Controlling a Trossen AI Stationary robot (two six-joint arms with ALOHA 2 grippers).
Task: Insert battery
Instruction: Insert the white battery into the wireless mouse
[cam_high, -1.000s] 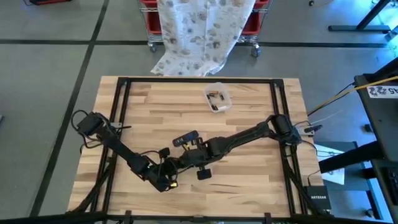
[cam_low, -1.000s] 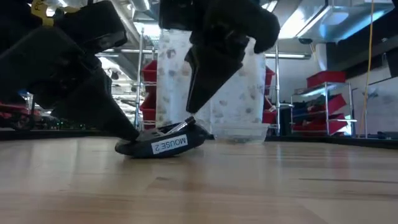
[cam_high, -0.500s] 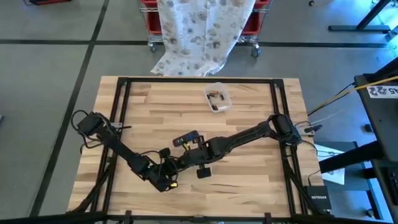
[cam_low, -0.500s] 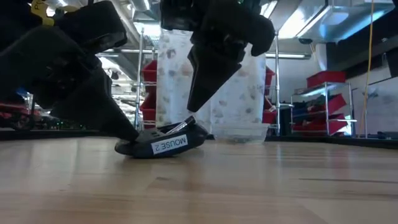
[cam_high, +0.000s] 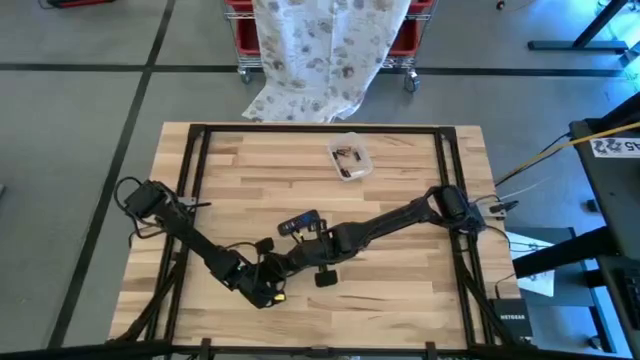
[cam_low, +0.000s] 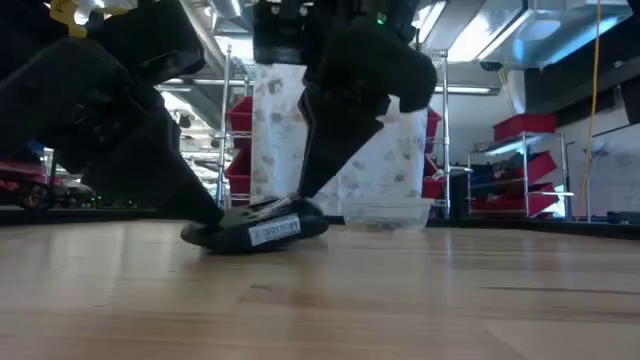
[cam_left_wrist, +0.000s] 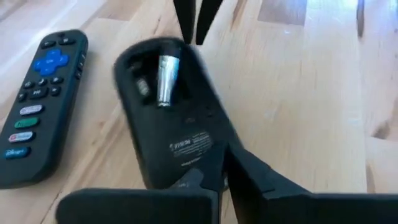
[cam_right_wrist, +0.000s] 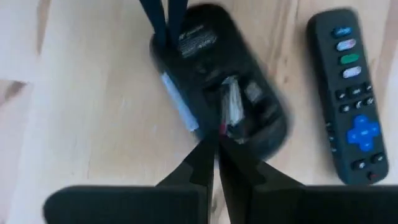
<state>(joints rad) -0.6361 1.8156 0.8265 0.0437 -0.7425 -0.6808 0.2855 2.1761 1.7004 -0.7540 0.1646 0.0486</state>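
Note:
A black computer mouse (cam_left_wrist: 171, 118) lies belly up on the wooden table, its battery bay open and a silver battery (cam_left_wrist: 165, 79) lying in the bay. My left gripper (cam_left_wrist: 222, 163) is shut at the mouse's end away from the bay. My right gripper (cam_right_wrist: 215, 144) is shut at the bay end, its tips beside the battery (cam_right_wrist: 230, 99). In the low view the mouse (cam_low: 255, 230) rests nearly flat, with the left gripper (cam_low: 213, 213) on one end and the right gripper (cam_low: 303, 197) coming down on the other. My left gripper presses its shut fingertips on the mouse's end opposite the bay (cam_left_wrist: 198, 167), slanting down from the table's left. The mouse lies on the table. My right gripper touches the bay end of the mouse (cam_right_wrist: 211, 132) with its shut tips, slanting down from the right. Whether the tips are on the battery or the bay's rim, I cannot tell.
A black TV remote (cam_high: 298, 222) lies just beyond the mouse, toward the far edge. A clear plastic tub (cam_high: 350, 157) with small items stands near the far edge. A patterned cloth (cam_high: 325, 50) hangs on a cart past the table.
My right gripper has come down a little toward the mouse. The mouse's bay end has shifted slightly, and the mouse still lies nearly flat. Its other end has stayed under the left gripper.

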